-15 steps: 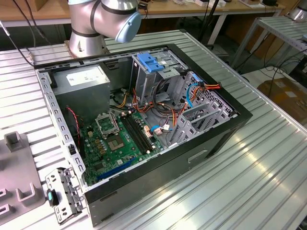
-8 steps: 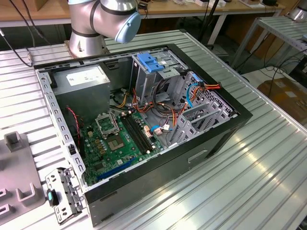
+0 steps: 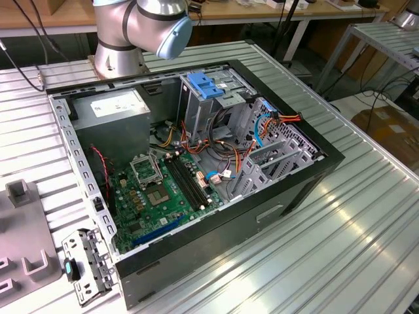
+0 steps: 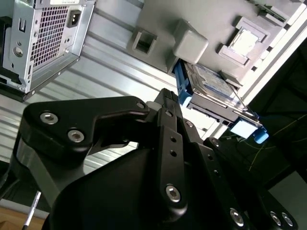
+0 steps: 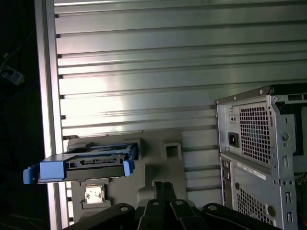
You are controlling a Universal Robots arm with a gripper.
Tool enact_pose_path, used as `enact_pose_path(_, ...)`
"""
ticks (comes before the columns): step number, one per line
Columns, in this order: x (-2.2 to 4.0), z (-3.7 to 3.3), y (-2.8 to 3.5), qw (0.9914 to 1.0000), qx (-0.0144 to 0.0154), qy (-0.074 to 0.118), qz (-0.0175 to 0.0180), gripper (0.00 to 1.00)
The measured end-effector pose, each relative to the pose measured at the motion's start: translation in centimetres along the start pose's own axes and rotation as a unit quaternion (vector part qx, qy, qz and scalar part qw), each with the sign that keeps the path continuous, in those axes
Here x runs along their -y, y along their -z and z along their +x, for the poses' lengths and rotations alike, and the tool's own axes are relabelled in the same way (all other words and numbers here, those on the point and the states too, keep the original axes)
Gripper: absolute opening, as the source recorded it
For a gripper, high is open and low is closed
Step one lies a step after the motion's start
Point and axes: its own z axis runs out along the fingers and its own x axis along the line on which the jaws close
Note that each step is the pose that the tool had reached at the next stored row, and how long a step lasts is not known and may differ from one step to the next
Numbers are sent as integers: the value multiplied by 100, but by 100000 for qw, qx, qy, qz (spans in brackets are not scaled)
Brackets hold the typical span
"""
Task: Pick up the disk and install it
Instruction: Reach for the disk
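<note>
The disk (image 4: 211, 82), a dark grey drive in a bright blue carrier, stands on edge in a slot of a grey fixture plate (image 4: 206, 24) on the ribbed aluminium table. In the first wrist view the disk (image 5: 88, 163) shows its blue front and rounded tabs. My gripper (image 4: 165, 96) is black, with its fingers pressed together and nothing between them. It hangs a short way off the disk without touching it. In the first wrist view the gripper (image 5: 160, 184) points at the fixture plate (image 5: 160, 165) beside the disk.
The open computer case (image 3: 196, 150) lies on the table with its motherboard (image 3: 163, 190), cables and metal drive cage (image 3: 275, 157) exposed; a light-blue latch plate (image 3: 206, 85) sits on a bay. Its rear panel (image 5: 259, 143) stands near the fixture. The arm's base (image 3: 121, 46) rises behind the case.
</note>
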Motion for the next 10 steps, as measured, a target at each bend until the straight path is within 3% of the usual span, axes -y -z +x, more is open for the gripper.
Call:
enact_pose_path(3, 2, 33, 0, 100000, -8, -7, 14, 11)
enact_pose_path(6, 12, 162, -2, 100000, -50, 1, 10, 11)
enact_pose_path(7, 17, 251, -3, 100000, -94, 1, 18, 11)
enact_pose_path(10, 5, 409, -12, 100000, -148, 0, 18, 11)
